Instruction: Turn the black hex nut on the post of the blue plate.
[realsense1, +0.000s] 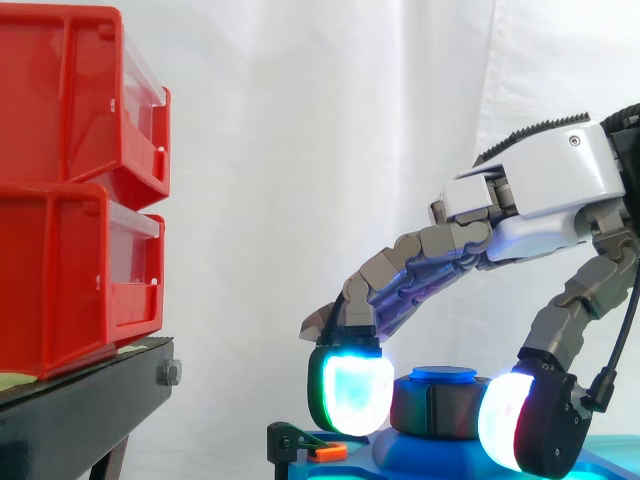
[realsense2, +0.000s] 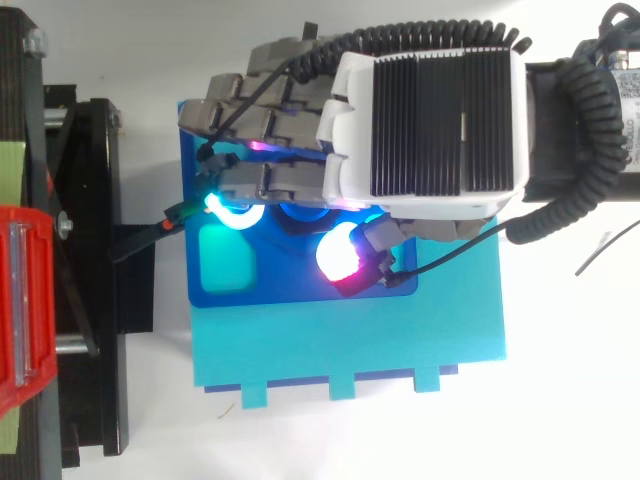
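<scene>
The black hex nut (realsense1: 435, 410) sits on a blue post (realsense1: 445, 374) that rises from the blue plate (realsense2: 300, 285). My hand (realsense1: 540, 180) reaches in from the right and arches over it. A glowing finger pad (realsense1: 350, 390) stands just off the nut's left side and the thumb pad (realsense1: 505, 420) stands at its right side, so the nut is between them but not yet pinched. From above, my hand (realsense2: 430, 120) covers most of the post; a sliver of the nut (realsense2: 297, 215) shows between the cyan and magenta pads.
Two stacked red bins (realsense1: 70, 180) stand on a black stand (realsense1: 90, 400) at the left. A small black clamp with an orange tab (realsense1: 325, 452) sits at the plate's left edge. The blue plate rests on a lighter cyan board (realsense2: 350, 345), beside a square recess (realsense2: 227, 258).
</scene>
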